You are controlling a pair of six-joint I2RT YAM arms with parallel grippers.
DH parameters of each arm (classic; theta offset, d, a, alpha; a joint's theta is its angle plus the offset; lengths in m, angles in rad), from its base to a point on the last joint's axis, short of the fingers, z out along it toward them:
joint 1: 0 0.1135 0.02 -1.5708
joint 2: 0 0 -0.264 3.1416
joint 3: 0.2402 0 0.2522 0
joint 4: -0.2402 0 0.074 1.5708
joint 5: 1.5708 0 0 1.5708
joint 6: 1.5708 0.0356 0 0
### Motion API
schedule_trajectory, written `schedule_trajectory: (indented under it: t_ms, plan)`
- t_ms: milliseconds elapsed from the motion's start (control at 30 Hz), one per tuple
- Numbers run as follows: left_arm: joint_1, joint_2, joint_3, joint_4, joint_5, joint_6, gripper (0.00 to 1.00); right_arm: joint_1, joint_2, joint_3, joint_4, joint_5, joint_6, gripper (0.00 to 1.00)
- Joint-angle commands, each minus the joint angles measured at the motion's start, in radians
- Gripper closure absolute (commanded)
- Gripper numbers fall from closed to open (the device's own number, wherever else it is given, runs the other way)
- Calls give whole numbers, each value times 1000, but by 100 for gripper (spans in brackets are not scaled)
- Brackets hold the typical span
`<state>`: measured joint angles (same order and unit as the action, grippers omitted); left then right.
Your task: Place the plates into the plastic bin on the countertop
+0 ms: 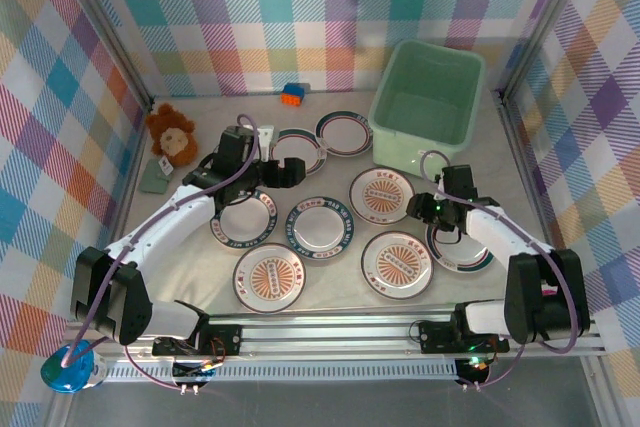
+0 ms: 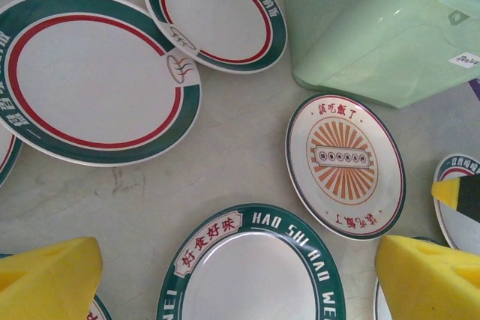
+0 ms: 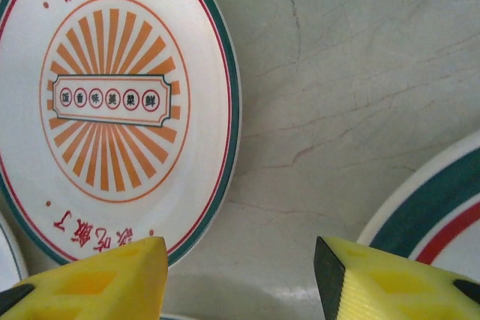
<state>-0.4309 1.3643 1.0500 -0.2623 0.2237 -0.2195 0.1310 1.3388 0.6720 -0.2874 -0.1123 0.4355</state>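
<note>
Right gripper (image 3: 238,282), jaws apart, hangs over bare countertop (image 3: 337,73) between a sunburst plate (image 3: 112,103) and a teal plate (image 3: 435,207), gripping nothing; left gripper (image 2: 238,279) gapes, empty. All plates (image 1: 321,224) lie outside the bin (image 1: 425,102). Risk: jaws straddling no rim close on air, or nudge a plate aside

The top camera looks down from high at the near side over the whole countertop (image 1: 335,282); the left wrist camera sits lower and faces far right, sharing the plastic bin (image 2: 360,35) and one sunburst plate (image 2: 345,164) with it; the right wrist camera is very close to the surface.
</note>
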Motion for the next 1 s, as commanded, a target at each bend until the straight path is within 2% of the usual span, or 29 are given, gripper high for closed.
schedule_trajectory:
  t_ms: [0,167,467,967]
  plan:
    - [-6,-7,21,-8,-14,16,7,24,46,48,36,27,25,46]
    - [-6,-18,18,-43,-29,32,6,38,122,82,43,60,44,47]
    - [-8,-16,21,-46,-35,55,7,42,232,112,96,49,78,51]
    - [-7,-26,30,-52,-40,66,6,51,289,140,150,29,83,61]
